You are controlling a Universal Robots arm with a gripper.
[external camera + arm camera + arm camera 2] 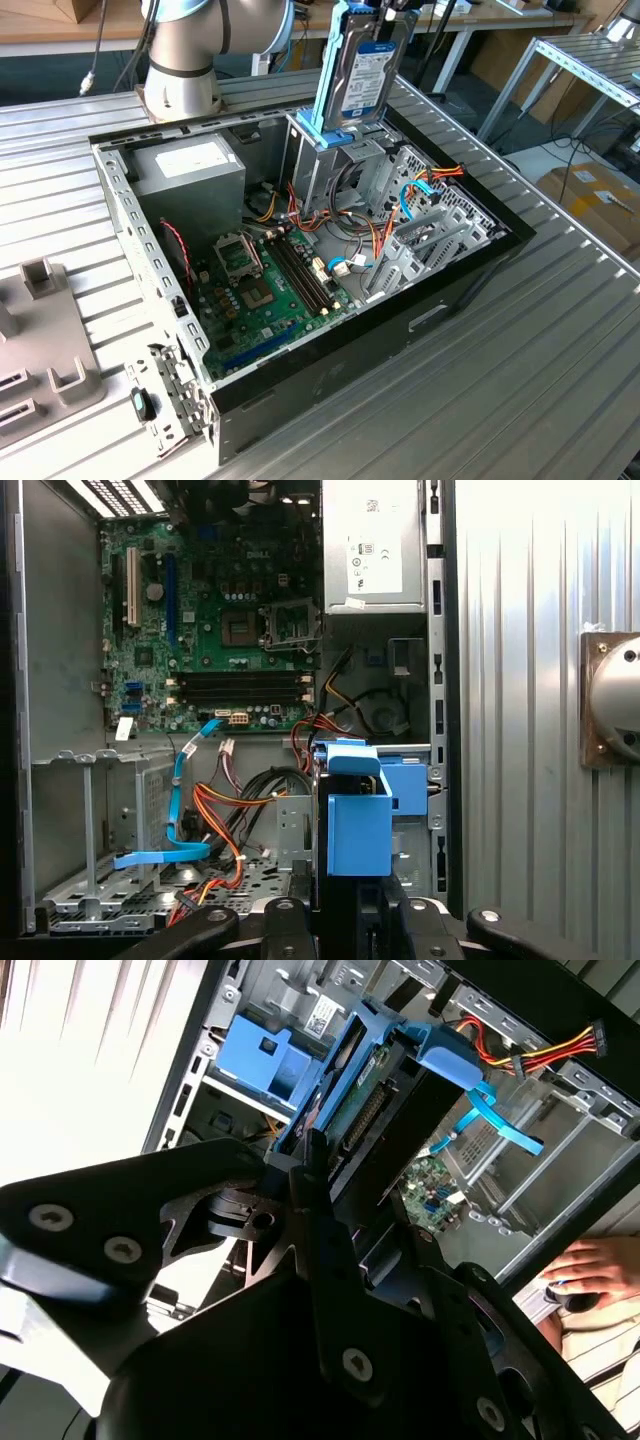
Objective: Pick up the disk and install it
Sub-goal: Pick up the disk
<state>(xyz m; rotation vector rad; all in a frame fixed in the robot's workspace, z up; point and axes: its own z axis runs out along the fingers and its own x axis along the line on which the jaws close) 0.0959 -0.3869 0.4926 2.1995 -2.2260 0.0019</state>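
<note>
Being let go from between the gripper's (385, 14) black fingers: the disk (362, 70), stood on edge at 12 o'clock in the exterior view, straight below the tool and resting in the blue bracket (338, 138) on the bare-metal drive cage (325, 175). Silver-grey, flat, rectangular; framed by a light-blue plastic rail (328, 70); labelled in white and blue, print not made out. Toward 6 o'clock from it, open black computer case (470, 268) with green motherboard (262, 290) and orange-red cables (448, 172), on a ribbed aluminium table (560, 350). Seen end-on in the first wrist view, rail (358, 825) between dark fingers.
</note>
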